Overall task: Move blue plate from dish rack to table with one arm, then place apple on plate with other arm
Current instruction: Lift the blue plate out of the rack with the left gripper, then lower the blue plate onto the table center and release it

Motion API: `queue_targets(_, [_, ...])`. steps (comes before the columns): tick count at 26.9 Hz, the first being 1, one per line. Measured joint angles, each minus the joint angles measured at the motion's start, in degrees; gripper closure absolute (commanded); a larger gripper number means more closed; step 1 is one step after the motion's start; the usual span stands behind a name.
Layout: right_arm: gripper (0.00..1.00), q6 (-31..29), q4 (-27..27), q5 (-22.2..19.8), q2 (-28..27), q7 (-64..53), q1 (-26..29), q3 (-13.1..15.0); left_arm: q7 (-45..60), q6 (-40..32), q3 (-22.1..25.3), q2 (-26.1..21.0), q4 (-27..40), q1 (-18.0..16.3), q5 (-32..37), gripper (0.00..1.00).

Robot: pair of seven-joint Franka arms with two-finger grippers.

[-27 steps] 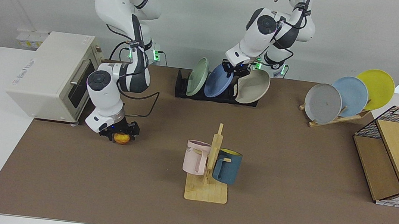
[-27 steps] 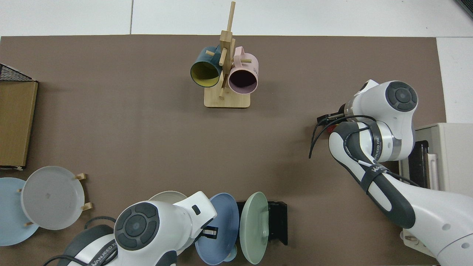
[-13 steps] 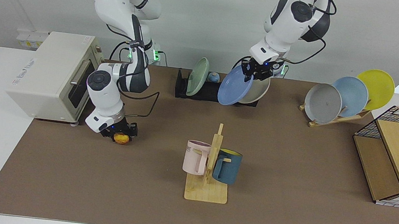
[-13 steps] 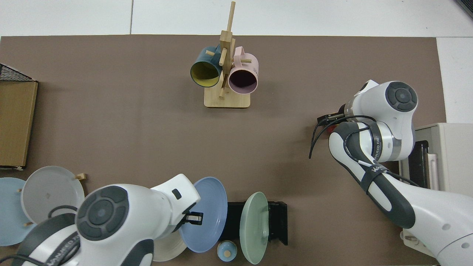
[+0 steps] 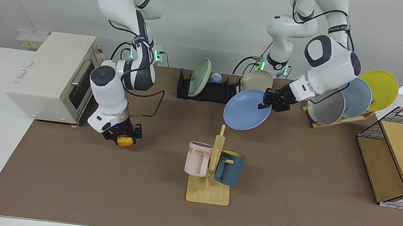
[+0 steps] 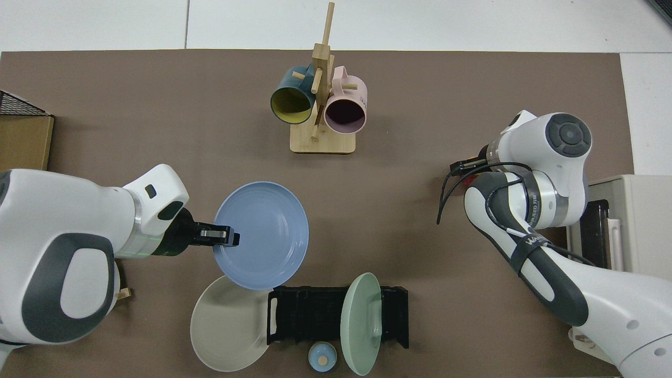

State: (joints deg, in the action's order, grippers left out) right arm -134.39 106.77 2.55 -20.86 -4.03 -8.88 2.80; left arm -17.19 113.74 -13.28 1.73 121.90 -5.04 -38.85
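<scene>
Wooden mug stand [image 5: 210,174] just below blue plate [image 5: 246,110], dish rack [image 5: 207,91] behind

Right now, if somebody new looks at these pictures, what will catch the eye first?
The blue plate, held by its rim in the left pincer, hangs in the air in front of the dish rack. Next comes the right pincer, closed around the apple low over the table, in front of the toaster oven.
</scene>
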Motion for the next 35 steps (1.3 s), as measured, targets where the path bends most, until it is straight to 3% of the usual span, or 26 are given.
queue_targets(7, [1.00, 5.07, -2.40, -0.41, 2.46, -0.04, 0.65, 1.10, -4.30, 5.79, -0.87, -8.15, -0.27, -0.15, -5.51, 1.00])
queue_targets(14, [1.00, 10.05, -4.09, -3.14, 5.06, -0.05, 1.17, 1.14, -4.50, 8.16, -3.77, -11.14, -0.65, -0.05, -8.97, 1.00])
queue_targets(19, [1.00, 10.31, -4.09, -3.65, 5.49, -0.05, 1.11, 0.94, -4.49, 13.41, -7.58, -13.73, -0.66, 0.96, -9.52, 0.84])
queue_targets(24, [1.00, 10.31, -4.11, -3.69, 5.49, -0.01, 0.81, 0.51, -3.75, 16.43, -8.34, -14.50, -0.68, 3.38, -9.63, 0.62])
queue_targets(30, [1.00, 10.29, -4.20, -3.70, 5.49, -0.01, 0.82, 0.50, -3.09, 17.42, -8.34, -14.49, -0.97, 4.09, -9.30, 0.15])
queue_targets(35, [1.00, 10.27, -4.24, -3.67, 5.49, 0.09, 0.81, 0.40, -0.65, 17.87, -8.18, -14.39, -1.96, 4.07, -4.91, 0.01])
